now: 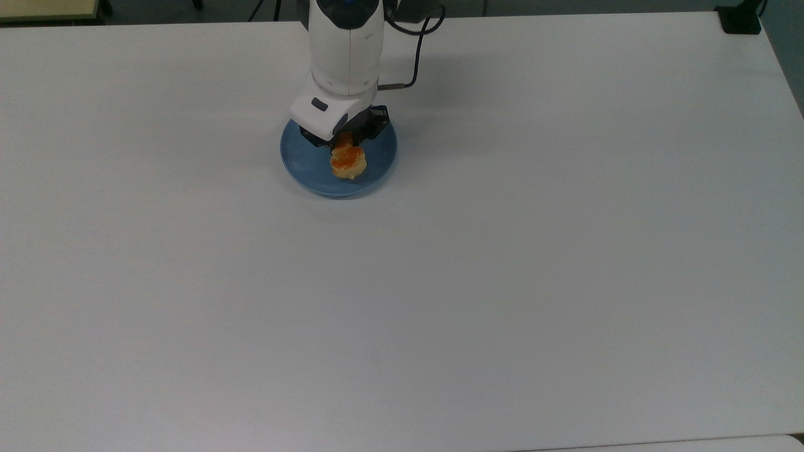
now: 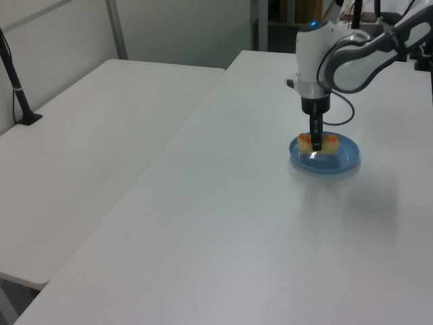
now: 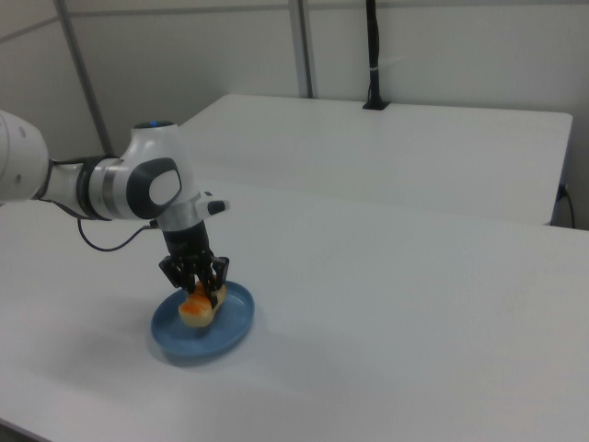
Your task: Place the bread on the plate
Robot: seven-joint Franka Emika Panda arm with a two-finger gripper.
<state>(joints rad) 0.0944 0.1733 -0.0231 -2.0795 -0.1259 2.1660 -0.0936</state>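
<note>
Placing step, pretty much: gripper (image 3: 195, 282) clamped on the bread (image 1: 347, 163), low over the plate (image 1: 308, 164). Next up, probably just opening and lifting clear.

Bread (image 1: 348, 164) on blue plate (image 1: 301, 160)

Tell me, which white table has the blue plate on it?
The white table the robot arm works over, on the left view's right. It carries the blue plate with the bread. The other white table beside it carries none.
</note>
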